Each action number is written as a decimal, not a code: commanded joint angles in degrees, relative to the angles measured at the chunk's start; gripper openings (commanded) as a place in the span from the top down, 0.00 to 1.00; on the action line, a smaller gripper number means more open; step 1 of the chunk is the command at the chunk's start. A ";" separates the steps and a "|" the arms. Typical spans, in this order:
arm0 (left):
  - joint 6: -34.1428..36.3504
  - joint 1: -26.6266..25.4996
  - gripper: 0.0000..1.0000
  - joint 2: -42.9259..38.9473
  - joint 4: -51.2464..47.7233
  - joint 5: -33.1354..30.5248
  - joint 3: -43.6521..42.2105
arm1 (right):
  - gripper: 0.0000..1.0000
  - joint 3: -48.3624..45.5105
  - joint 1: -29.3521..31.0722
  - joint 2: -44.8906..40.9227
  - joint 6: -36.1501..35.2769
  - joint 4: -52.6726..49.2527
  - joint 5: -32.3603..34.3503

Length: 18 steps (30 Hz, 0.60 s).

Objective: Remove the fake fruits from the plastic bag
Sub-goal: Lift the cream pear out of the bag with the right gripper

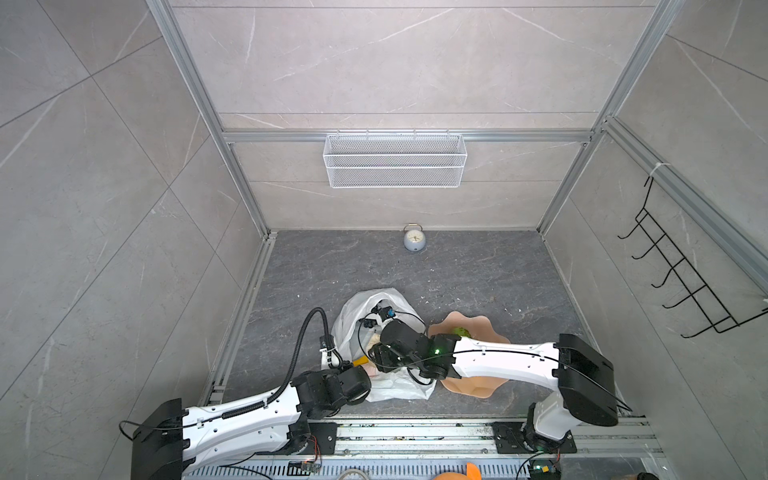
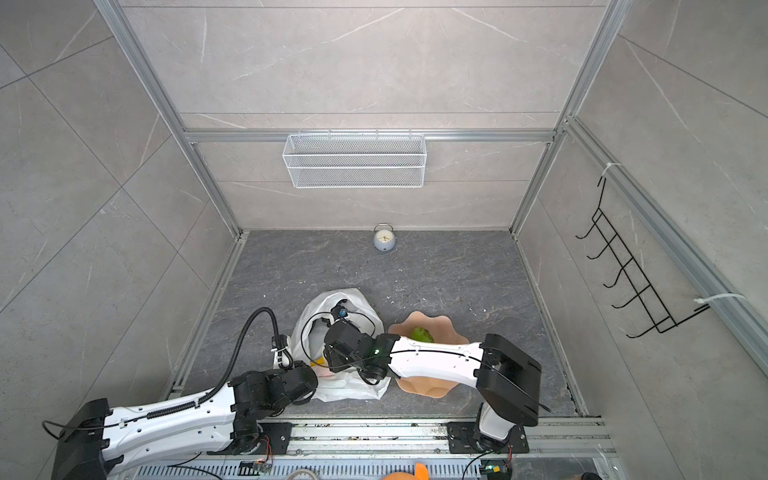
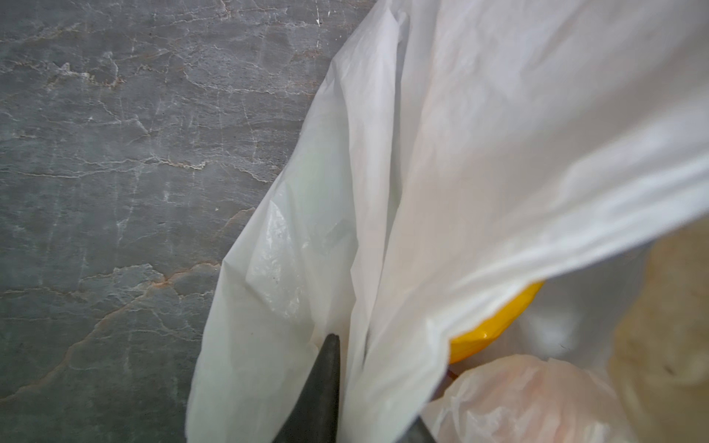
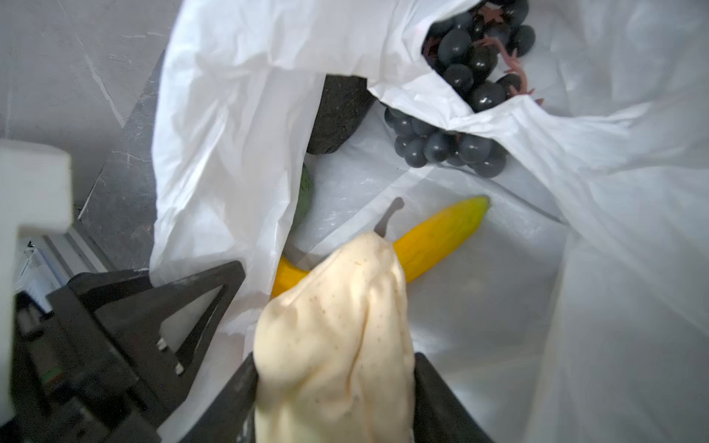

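We see the crinkled white plastic bag (image 1: 353,305) lying on the dark grey floor (image 1: 457,270), near the front and just left of the peach-pink scalloped bowl (image 1: 471,324), which holds a green round fruit (image 1: 460,331). The left gripper (image 3: 368,387) has its jaws pinched together on the bag's near left edge. The right gripper (image 4: 333,368) reaches inside, jaws clamped on a beige lumpy plastic fruit (image 4: 337,307). A yellow plastic banana (image 4: 441,234) and a dark purple grape bunch (image 4: 441,145) lie in the bag.

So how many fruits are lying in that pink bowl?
1: a green fruit lies in the bowl, toward its far rim. The right arm covers much of the bowl, so others may be hidden.
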 commanded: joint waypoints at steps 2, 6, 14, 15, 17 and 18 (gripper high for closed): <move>2.11 0.25 0.81 2.93 0.71 -0.21 3.54 | 0.48 -5.06 -0.07 -6.57 -2.24 2.07 1.68; 2.36 0.25 0.81 4.71 1.42 0.05 4.01 | 0.48 -8.77 -0.07 -13.96 -2.09 -0.44 5.60; 2.04 0.25 0.81 3.84 1.47 -0.16 3.16 | 0.47 -11.94 -0.73 -28.45 -1.08 -15.95 28.87; 2.01 0.25 0.81 3.72 1.25 -0.28 3.18 | 0.47 -12.17 -1.21 -29.40 -0.63 -18.19 31.38; 1.97 0.25 0.81 3.36 0.97 -0.38 3.14 | 0.47 -12.24 -3.01 -30.36 1.76 -23.22 34.52; 2.06 0.25 0.81 3.19 0.89 -0.46 3.05 | 0.47 -12.32 -4.50 -30.80 3.74 -26.06 35.69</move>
